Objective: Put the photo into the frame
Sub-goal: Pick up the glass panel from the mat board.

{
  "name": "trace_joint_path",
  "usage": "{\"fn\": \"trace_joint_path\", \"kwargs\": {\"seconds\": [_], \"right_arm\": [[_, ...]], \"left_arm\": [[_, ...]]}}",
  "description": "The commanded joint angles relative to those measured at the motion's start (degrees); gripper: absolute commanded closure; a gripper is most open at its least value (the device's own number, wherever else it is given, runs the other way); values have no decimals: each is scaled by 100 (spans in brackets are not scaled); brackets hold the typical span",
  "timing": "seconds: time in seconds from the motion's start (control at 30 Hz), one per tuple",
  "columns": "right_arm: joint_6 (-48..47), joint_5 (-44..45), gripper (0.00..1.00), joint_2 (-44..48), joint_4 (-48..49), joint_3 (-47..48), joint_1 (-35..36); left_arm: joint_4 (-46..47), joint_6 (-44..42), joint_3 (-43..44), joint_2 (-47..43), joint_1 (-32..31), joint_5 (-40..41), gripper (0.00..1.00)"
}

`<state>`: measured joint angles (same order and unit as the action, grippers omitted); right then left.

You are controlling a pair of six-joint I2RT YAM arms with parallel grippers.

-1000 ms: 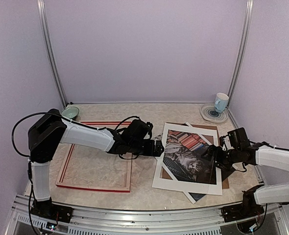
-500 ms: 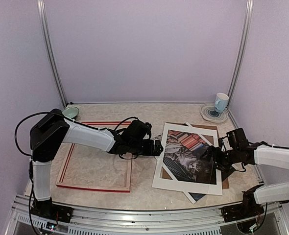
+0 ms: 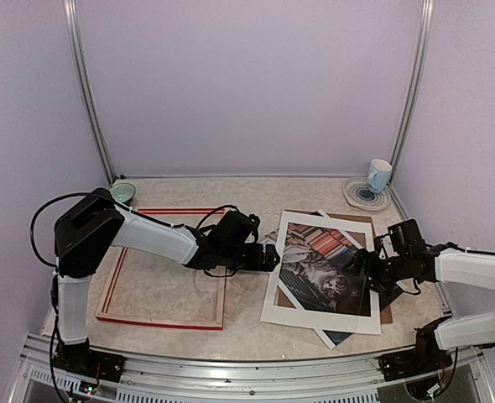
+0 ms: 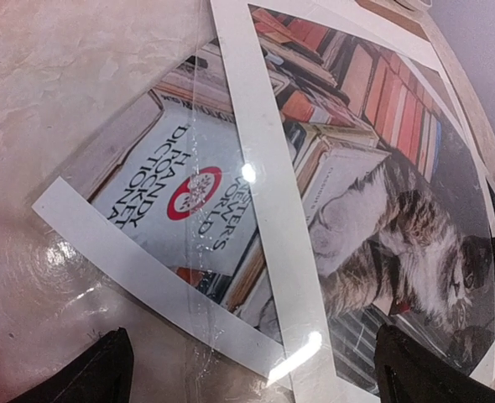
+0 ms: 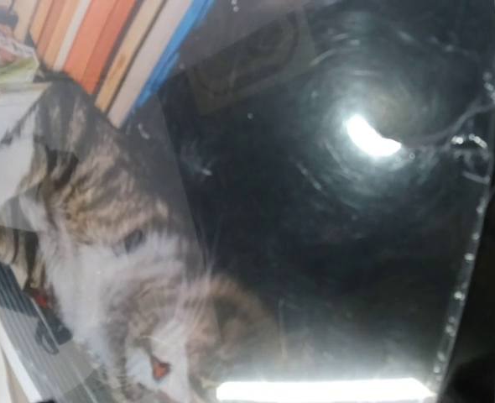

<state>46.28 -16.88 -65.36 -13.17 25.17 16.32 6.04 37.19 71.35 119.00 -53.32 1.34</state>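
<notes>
The left fingers (image 3: 270,256) are spread as wide as they go and grip nothing. They sit low over a bare strip of the surface (image 3: 247,197), and both tips frame the left corner of the photo (image 4: 373,210), which lies just ahead of them. The photo lies flat and skewed under a white mat (image 3: 315,321), so its corners poke out past the mat's left, far and near edges. A clear glossy sheet (image 5: 474,252) with a ragged edge covers part of it. A brown backing board (image 3: 387,316) shows beyond the mat's right edge, under the right fingers (image 3: 365,270). These are at the mat's right border, facing the left pair across the print; they too stand wide apart, with nothing seen between them. Behind the left fingers the frame (image 3: 159,321) lies flat, its right edge near the mat but apart from it. Beyond both pairs the surface is open up to a cup (image 3: 379,175) on a saucer (image 3: 354,198).
</notes>
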Motion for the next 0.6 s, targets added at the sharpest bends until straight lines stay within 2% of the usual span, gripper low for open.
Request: {"fn": "trace_joint_path", "kwargs": {"seconds": [0.0, 0.57], "right_arm": [[122, 11, 1, -21, 38, -111, -76], [171, 54, 1, -85, 142, -175, -85]], "left_arm": [[131, 51, -124, 179, 26, -99, 1], [412, 232, -377, -22, 8, -743, 1]]}}
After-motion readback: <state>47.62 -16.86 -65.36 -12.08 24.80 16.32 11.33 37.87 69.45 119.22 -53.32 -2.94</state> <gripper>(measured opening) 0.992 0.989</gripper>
